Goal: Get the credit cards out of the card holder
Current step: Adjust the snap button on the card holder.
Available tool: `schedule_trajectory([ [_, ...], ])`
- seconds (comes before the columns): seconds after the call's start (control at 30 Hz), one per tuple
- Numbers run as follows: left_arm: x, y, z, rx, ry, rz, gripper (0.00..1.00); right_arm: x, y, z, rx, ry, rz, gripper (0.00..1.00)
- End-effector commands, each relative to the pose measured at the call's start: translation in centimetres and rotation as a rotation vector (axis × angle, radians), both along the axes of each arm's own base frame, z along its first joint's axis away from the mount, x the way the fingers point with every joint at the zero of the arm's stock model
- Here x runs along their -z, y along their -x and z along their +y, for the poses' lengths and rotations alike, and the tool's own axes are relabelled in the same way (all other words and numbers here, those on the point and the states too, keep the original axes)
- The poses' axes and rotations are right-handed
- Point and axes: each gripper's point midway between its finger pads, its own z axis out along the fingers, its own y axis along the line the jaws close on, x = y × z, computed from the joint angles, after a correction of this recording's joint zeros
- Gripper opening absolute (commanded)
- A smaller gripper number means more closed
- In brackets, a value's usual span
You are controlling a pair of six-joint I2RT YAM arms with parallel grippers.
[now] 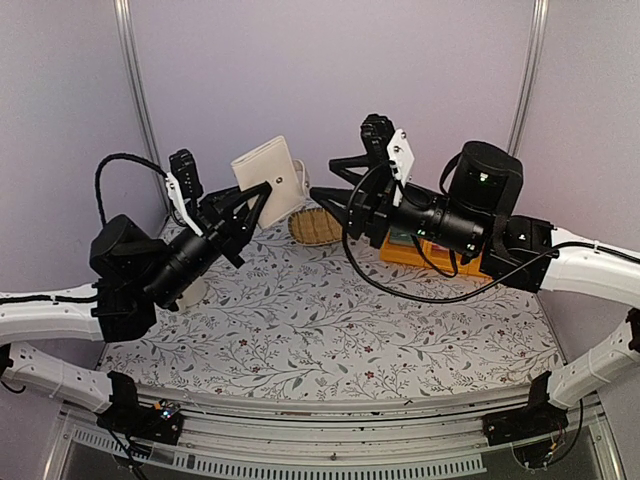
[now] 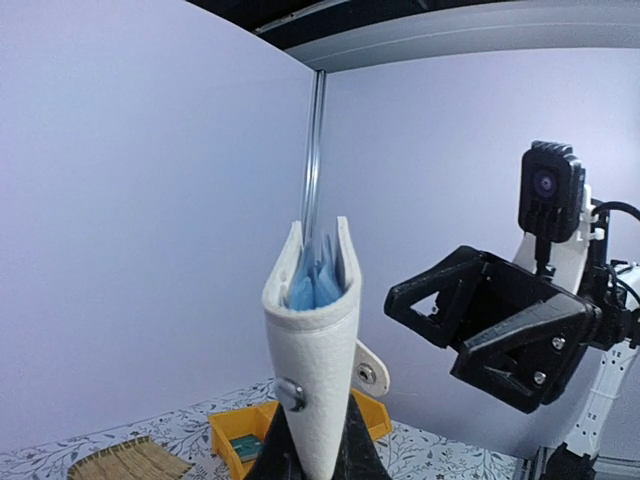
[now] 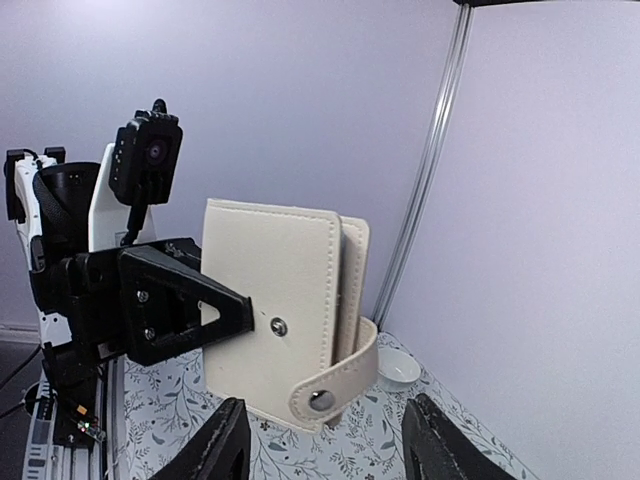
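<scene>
Currently, the left gripper [image 1: 262, 192] is raised above the counter [image 1: 330, 320] with its jaws clamped tight on the card holder [image 1: 268, 178].

1. Left jaws: closed on the lower part of the holder, one finger pressed flat against each cover. From the right wrist view, the near finger [image 3: 190, 315] lies across the cream front cover, with its tip just beside the snap stud [image 3: 280, 327].

2. Card holder: held upright in the air, clear of the counter, in front of the back wall. It is folded, but the two covers gape slightly along the top edge. The closing strap [image 3: 335, 385] is off the stud and curls loose at the bottom corner.

3. Credit cards [image 2: 315, 285]: inside the holder. From the left wrist view, light blue edges show between the covers at the top opening. No other card colour can be made out there.

4. Right gripper [image 1: 322, 182]: level with the holder and near it, with the jaws pointing toward it. The jaws stand moderately apart and nothing is between them. From the left wrist view, a clear gap separates the fingers [image 2: 520, 350] from the holder, so there is no contact.

5. Other items on the counter: a woven straw mat [image 1: 315, 228] lies below the holder. A yellow bin [image 1: 415, 252] sits under the right arm. A small white bowl [image 3: 398, 372] stands near the wall.
</scene>
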Motion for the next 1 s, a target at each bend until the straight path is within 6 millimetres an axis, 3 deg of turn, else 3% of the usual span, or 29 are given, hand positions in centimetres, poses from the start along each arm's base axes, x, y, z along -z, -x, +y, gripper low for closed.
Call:
schedule_trajectory([
  [0.0,-0.5,-0.9,1.2,-0.173,0.043,0.004,0.0,0.0,-1.7,0.6,0.16,-0.078,0.013,0.54],
  [0.1,-0.5,-0.7,1.0,-0.196,0.044,-0.005,0.0,0.4,-1.9,1.5,0.164,-0.075,0.019,0.59],
  [0.2,-0.6,-0.6,0.9,-0.2,0.044,-0.011,0.0,0.6,-2.0,2.2,0.164,-0.067,0.012,0.57],
  [0.43,-0.5,-0.5,0.7,-0.193,0.035,-0.019,0.0,0.5,-1.8,2.7,0.151,-0.067,-0.014,0.32],
  [0.83,-0.3,-0.4,0.2,-0.181,0.019,-0.022,0.0,1.1,-1.7,4.1,0.128,-0.027,-0.034,0.32],
  [0.97,-0.4,-0.4,0.2,-0.182,0.017,-0.024,0.0,0.9,-1.8,4.1,0.136,-0.028,-0.034,0.15],
])
